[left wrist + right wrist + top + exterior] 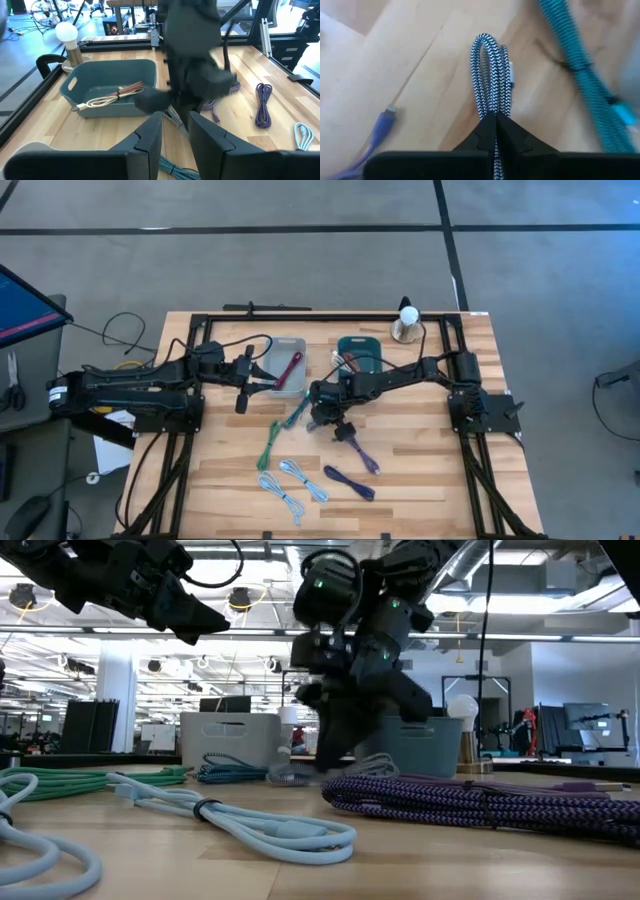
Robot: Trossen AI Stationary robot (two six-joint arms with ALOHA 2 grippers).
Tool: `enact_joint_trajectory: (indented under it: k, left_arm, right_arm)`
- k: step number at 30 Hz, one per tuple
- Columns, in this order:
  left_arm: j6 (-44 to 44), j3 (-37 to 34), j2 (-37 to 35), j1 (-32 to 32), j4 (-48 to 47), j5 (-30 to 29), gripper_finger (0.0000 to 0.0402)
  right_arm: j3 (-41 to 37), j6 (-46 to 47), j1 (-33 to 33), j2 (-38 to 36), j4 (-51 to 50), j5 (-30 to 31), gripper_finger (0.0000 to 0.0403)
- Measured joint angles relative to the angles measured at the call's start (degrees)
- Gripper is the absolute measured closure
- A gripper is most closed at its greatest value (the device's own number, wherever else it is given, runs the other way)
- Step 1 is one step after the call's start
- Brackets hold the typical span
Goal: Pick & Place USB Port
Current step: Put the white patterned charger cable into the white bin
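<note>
Near the middle of the wooden counter (420,470), the right end effector (495,118) is down at the surface with its fingers pinched together on a black-and-white braided cable (490,75), whose folded loop sticks out past the fingertips. A teal braided cable (580,65) lies just beside that loop, and a purple cable (360,455) lies close on the other side. No brand, label or writing can be read on any cable or bin.

The left end effector (175,132) hangs above the counter near the grey bin (288,366), its fingers partly apart and holding nothing. A red cable (291,368) lies in the grey bin. The teal bin (112,87) beside it holds a white cable (100,102) and a brownish one.

Loose on the counter are a green cable (270,445), two pale blue cables (292,485) and a dark blue-purple cable (348,482). A lamp with a round white bulb (407,320) stands at the far edge.
</note>
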Motion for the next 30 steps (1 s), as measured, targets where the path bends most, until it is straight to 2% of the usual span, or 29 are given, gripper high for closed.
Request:
enact_joint_trajectory:
  k: [8,14,19,26,30]
  left_arm:
    - [0.00,0.00,0.00,0.01,0.01,0.00,0.0307]
    - [0.24,0.00,0.00,0.00,0.18,-2.10,0.0307]
    - [0.24,0.00,-0.02,0.01,0.40,-5.41,0.0307]
    - [0.24,0.00,-0.02,0.02,0.42,-5.55,0.0307]
    - [-0.71,0.00,-0.02,0.00,0.42,-5.15,0.0307]
  right_arm:
    - [0.09,0.02,0.00,-7.93,1.50,-0.60,0.0403]
    - [0.41,-0.10,-1.13,-12.74,7.97,-0.57,0.0403]
    - [1.96,-0.28,-3.44,-13.35,12.40,-0.52,0.0403]
    - [1.99,-1.07,-5.96,-13.25,18.21,-0.29,0.0403]
    - [2.00,-0.50,-6.95,-13.25,17.52,-0.30,0.0403]
